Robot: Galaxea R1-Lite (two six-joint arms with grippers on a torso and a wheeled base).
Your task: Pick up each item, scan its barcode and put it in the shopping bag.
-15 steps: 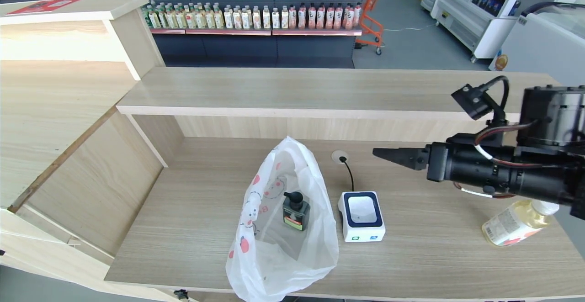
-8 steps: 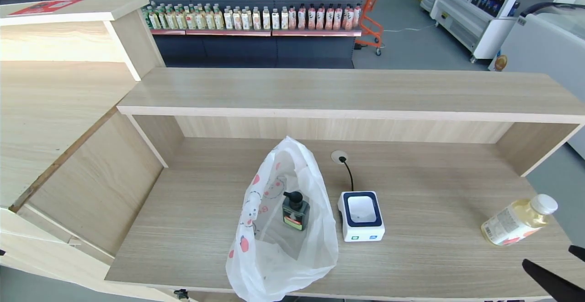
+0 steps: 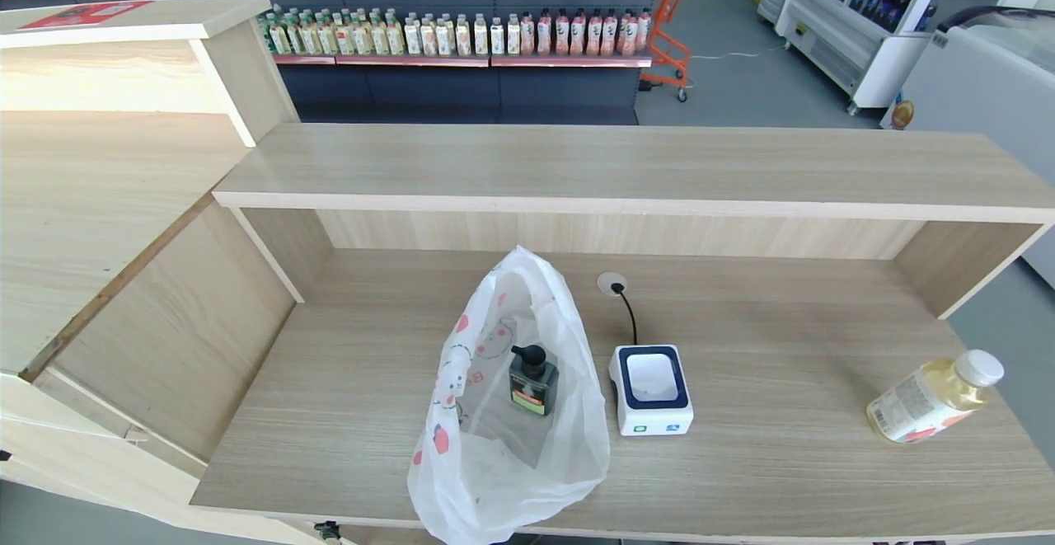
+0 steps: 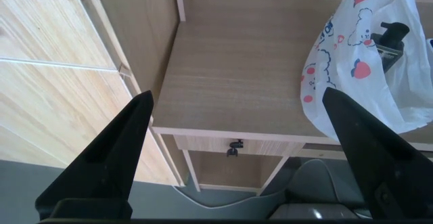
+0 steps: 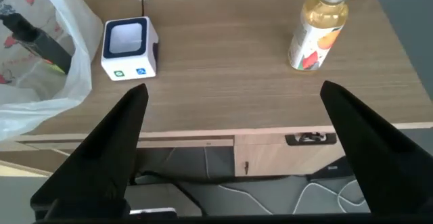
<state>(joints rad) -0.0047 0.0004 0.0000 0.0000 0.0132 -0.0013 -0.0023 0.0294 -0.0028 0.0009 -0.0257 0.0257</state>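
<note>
A white plastic shopping bag (image 3: 503, 413) with red prints stands open at the counter's front middle, a dark pump bottle (image 3: 532, 380) inside it. To its right sits the white barcode scanner (image 3: 651, 388) with its cable. A bottle of yellow liquid with a white cap (image 3: 935, 397) stands at the counter's right end. My left gripper (image 4: 240, 149) hangs open off the counter's front edge, left of the bag (image 4: 369, 68). My right gripper (image 5: 233, 149) is open in front of the counter, above its top, between scanner (image 5: 128, 48) and bottle (image 5: 318, 28).
A raised ledge (image 3: 626, 166) runs along the back of the counter (image 3: 783, 446), with side walls left and right. A cable hole (image 3: 613, 284) sits behind the scanner. Store shelves with bottles stand in the aisle beyond.
My right arm, stretched over the counter's right side a second ago, has drawn back down and out of the head view. The bag, scanner and bottles have not moved.
</note>
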